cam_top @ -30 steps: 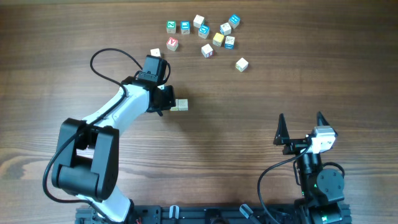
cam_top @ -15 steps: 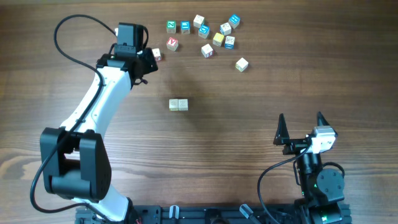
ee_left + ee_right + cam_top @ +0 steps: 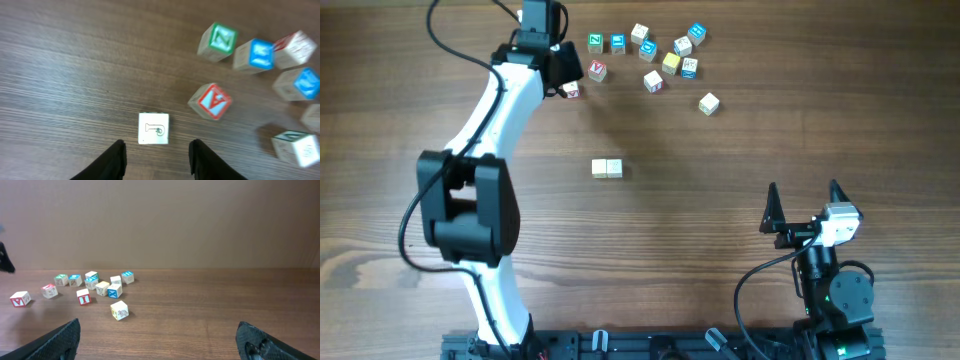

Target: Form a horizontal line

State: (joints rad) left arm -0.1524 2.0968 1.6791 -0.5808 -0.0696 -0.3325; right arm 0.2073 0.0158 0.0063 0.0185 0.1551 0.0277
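Left gripper [image 3: 157, 150], jaws part-open and empty, hovers with arm stretched far out, a cream picture cube [image 3: 153, 128] at its 12 o'clock; judged step: fetching a third cube, needing descent, closure, then carriage to the two-cube horizontal line [image 3: 607, 169] at 5 o'clock; right gripper [image 3: 803, 192] parked, wide open, empty.

The horizontal line [image 3: 607, 169], two cubes edge to edge, lies mid-table, the loose cubes [image 3: 671, 62] clustered well behind it, a lone cube [image 3: 153, 128] left of them just ahead of the left gripper [image 3: 156, 150].
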